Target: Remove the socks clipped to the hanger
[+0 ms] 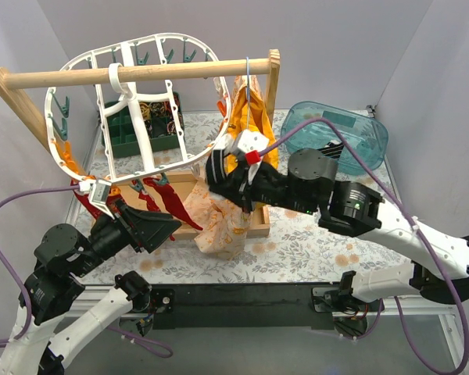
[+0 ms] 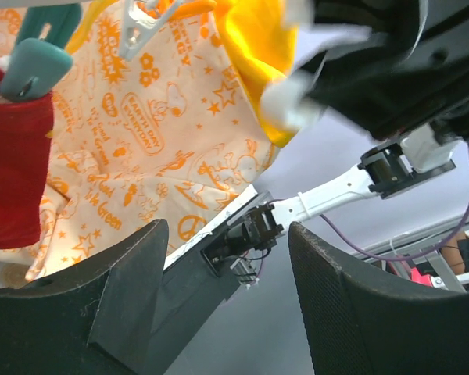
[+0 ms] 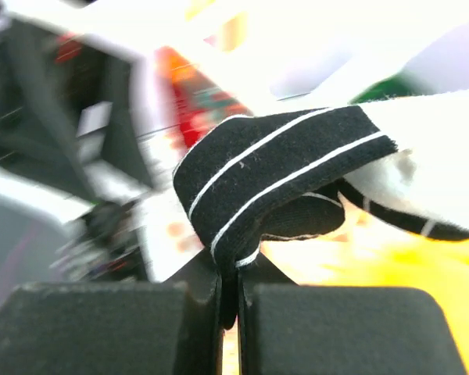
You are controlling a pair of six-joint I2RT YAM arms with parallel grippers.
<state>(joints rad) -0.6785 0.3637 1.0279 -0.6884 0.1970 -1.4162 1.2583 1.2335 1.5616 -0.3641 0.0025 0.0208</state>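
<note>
The white oval hanger (image 1: pixel 133 109) hangs by its hook from a wooden rail, with teal and orange pegs round its rim. Red socks (image 1: pixel 152 195) dangle from its lower edge. My right gripper (image 1: pixel 213 173) is at the hanger's right end. It is shut (image 3: pixel 236 273) on the striped cuff of the black-and-white sock (image 3: pixel 281 172). My left gripper (image 1: pixel 168 226) is open and empty below the red socks. In the left wrist view its jaws (image 2: pixel 227 258) stand wide apart, with a red sock (image 2: pixel 16 172) held by a teal peg (image 2: pixel 31 66) at the upper left.
The wooden rail (image 1: pixel 141 73) also carries a yellow garment (image 1: pixel 254 117). A pale orange-patterned cloth (image 1: pixel 219 219) drapes over a wooden tray (image 1: pixel 258 226). A green compartment box (image 1: pixel 141 129) sits behind, and a clear blue bin (image 1: pixel 336 133) at the right.
</note>
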